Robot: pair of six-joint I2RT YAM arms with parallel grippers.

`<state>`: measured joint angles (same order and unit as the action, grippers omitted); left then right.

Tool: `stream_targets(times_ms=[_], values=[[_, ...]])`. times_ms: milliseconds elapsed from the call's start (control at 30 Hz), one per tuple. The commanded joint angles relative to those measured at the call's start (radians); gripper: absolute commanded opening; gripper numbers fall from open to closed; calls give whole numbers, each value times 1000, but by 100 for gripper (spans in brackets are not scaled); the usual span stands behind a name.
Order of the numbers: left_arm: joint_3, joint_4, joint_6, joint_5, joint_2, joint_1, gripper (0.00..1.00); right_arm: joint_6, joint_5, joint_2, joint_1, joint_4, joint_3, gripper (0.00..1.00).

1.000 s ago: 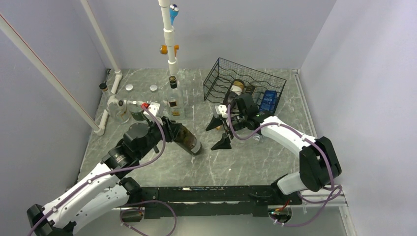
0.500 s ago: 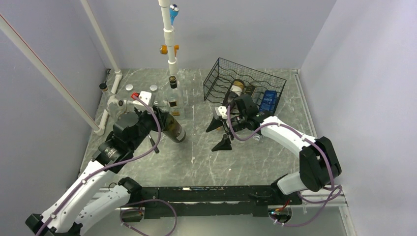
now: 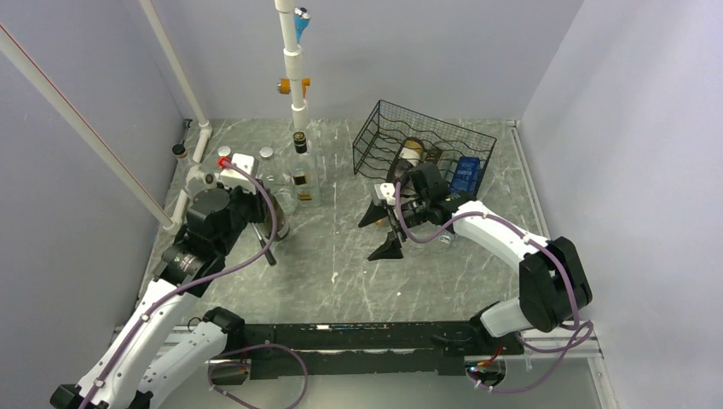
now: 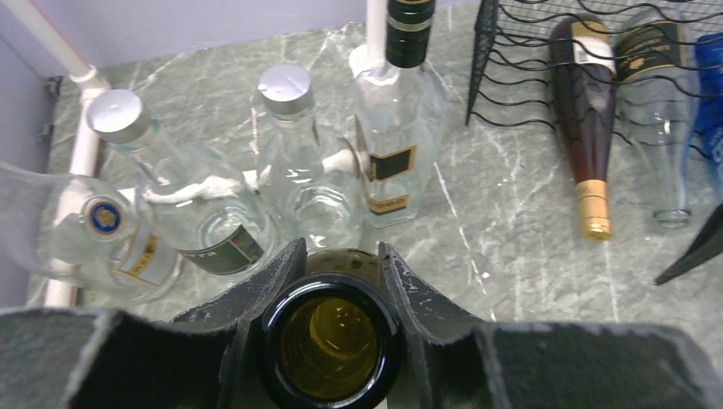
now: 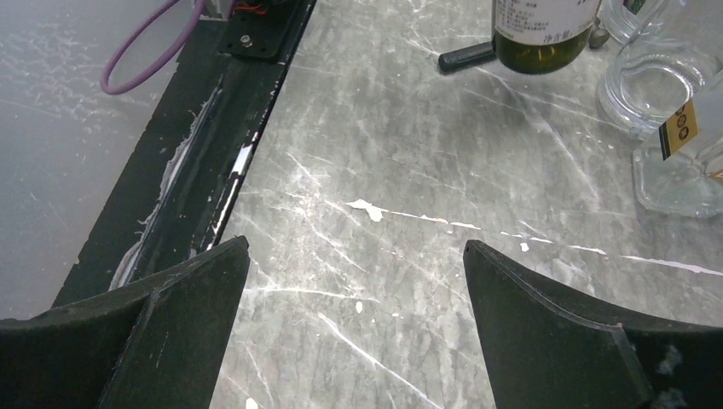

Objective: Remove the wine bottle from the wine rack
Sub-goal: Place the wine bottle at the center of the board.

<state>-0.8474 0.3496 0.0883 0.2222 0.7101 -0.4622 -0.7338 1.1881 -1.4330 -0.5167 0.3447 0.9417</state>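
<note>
My left gripper [image 4: 341, 253] is clenched around the neck of the wine bottle [image 4: 328, 343]. From the left wrist camera I look straight down into its open dark green mouth, with a finger pressed against each side. The bottle is off the wine rack [image 3: 426, 141] and well apart from it. It is upright or nearly so, over the left part of the table [image 3: 341, 273], just in front of a cluster of clear bottles. The right wrist camera catches its lower end, which carries a pale label with lines of small print I can't read, and I can't tell whether the base touches the stone top. My right gripper [image 5: 356, 247] is released, its jaws spread wide over bare marble with nothing between them, near the front of the rack. In the cluster, a square clear bottle [image 4: 396, 119] with a black cap has a black label edged in gold and a line of gold print too fine to read. A round bottle with a silver cap [image 4: 294, 162] stands to its left. Beyond that, another silver-capped bottle [image 4: 170, 196] has a dark band label, and a clear bottle on the far left shows a round blue emblem [image 4: 104, 217]. The rack holds a dark bottle with a gold foil neck [image 4: 588, 111] lying down, and beside it a clear bottle [image 4: 656, 128] with a black and gold label.
</note>
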Motion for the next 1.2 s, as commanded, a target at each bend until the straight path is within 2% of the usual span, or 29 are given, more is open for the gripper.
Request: stream_targets(times_ms=[0, 233, 600, 1167], values=[[-68, -113, -71, 44, -29, 29, 0, -29, 36, 26, 8, -3, 9, 100], [-63, -123, -148, 69, -27, 83, 0, -32, 38, 29, 13, 0, 8, 100], [-44, -136, -180, 68, -24, 184, 0, -38, 43, 27, 21, 5, 8, 100], [-12, -199, -128, 33, 33, 371, 0, -42, 48, 29, 28, 8, 6, 100]])
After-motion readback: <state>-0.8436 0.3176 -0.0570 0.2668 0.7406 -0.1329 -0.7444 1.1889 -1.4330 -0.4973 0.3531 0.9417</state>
